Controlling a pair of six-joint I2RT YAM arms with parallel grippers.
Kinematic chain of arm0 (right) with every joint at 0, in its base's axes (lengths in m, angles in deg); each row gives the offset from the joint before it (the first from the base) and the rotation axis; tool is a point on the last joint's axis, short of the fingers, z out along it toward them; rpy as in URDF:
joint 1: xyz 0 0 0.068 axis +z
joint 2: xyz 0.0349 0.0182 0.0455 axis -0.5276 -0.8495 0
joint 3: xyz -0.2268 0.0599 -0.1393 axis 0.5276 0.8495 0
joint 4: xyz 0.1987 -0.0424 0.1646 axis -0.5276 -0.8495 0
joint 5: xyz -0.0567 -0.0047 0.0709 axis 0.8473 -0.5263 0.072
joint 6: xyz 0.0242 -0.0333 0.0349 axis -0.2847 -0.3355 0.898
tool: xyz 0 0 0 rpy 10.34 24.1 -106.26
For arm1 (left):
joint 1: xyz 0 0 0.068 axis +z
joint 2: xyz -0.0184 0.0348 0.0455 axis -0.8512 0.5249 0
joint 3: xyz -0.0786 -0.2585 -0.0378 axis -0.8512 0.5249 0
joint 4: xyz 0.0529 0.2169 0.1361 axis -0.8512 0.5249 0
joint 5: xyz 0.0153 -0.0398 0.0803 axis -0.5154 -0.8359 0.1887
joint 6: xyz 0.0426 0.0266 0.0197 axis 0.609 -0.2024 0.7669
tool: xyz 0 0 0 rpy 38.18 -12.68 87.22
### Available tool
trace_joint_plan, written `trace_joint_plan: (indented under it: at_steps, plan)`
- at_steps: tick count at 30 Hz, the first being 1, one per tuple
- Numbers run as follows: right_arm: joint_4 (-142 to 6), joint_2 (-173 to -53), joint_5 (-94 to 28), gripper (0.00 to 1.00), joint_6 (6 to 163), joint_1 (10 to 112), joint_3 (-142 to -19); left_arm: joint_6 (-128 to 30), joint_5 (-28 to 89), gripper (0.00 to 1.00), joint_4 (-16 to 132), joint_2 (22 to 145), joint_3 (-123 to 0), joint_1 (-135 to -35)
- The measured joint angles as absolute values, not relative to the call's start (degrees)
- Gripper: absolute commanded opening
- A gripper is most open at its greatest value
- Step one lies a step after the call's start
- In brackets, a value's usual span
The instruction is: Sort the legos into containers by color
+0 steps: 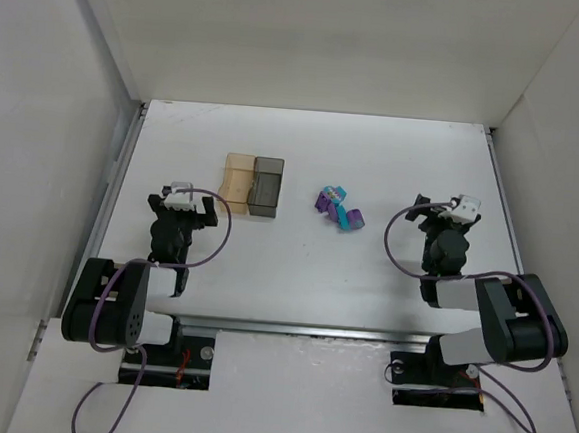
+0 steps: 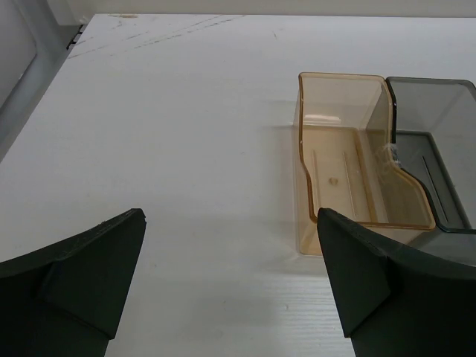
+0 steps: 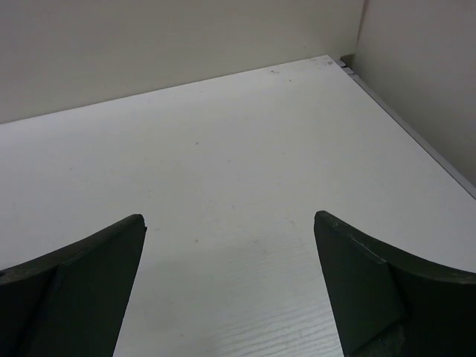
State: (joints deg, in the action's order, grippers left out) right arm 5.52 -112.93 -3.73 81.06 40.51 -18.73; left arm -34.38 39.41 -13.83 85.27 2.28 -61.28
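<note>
Seen from above, a white surface (image 1: 375,148) lay between pale walls. Left of the frame's centre, two small translucent boxes stood joined side by side. The amber container (image 1: 237,180) was on the left and the smoky grey container (image 1: 268,185) touched its right side.

The legos (image 1: 338,208), purple and teal bricks, sat in a tight cluster on the surface just right of centre, near the grey container but apart from it. They were too tiny to count with confidence, perhaps a handful.

The left hand (image 1: 182,206) was at lower left, released, with its fingers spread wide; in its wrist view both containers showed at upper right. The right hand (image 1: 446,212) was at lower right, also released and grasping nothing.
</note>
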Motion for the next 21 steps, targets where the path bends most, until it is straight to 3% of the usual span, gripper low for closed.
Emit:
trace_joint_plan:
  at_steps: [6, 14, 18, 21]
  plan:
    - [-1.71, -110.49, -3.54, 1.00, 81.04, 40.64, -21.49, -34.43, 39.76, 1.00, -13.81, 85.22, 2.28, -61.48]
    - [-35.19, -106.27, 2.67, 1.00, 67.51, 46.24, -56.76, -34.34, 42.07, 1.00, -8.72, 82.77, 0.09, -62.74]
    - [-44.83, -105.92, 7.61, 1.00, 57.23, 51.97, -69.75, -28.09, 40.15, 1.00, 11.50, 78.64, -14.81, -62.98]
    - [-58.56, -106.29, 0.31, 1.00, 57.23, 52.38, -79.62, -20.96, 37.59, 1.00, 25.84, 77.22, -29.17, -63.95]
